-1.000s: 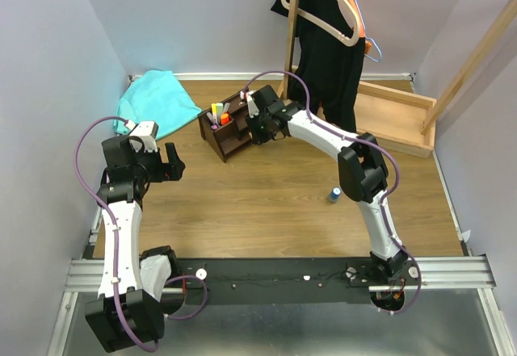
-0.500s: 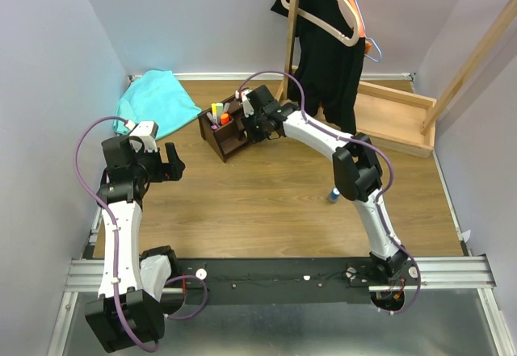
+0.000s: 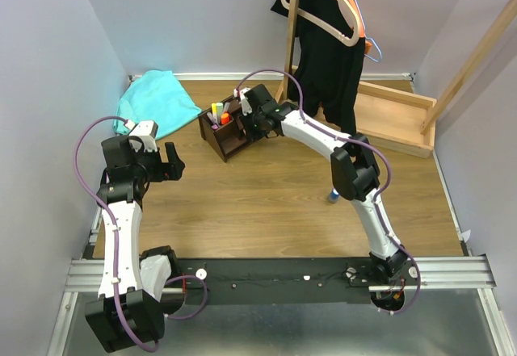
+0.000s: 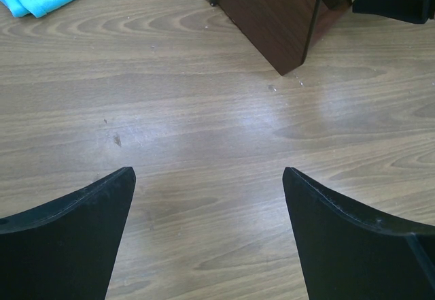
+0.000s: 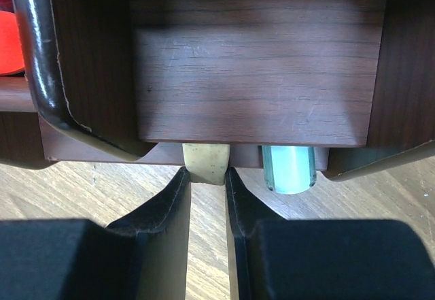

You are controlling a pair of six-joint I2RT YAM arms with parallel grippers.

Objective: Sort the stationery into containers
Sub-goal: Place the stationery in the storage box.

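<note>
Right pincer [image 5: 206, 175] pinches pale tan block [image 5: 206, 158], seemingly inside organizer [image 5: 258, 75] slot; left pincer [image 4: 207, 172] wide

The right end effector [image 3: 247, 115], clamped on the tan block [image 5: 206, 162], has slid left and slightly farther over the organizer [image 3: 230, 138]. Its elbow [image 3: 354, 170] has swung left, partly covering the blue cylinder [image 3: 332, 198].
</note>
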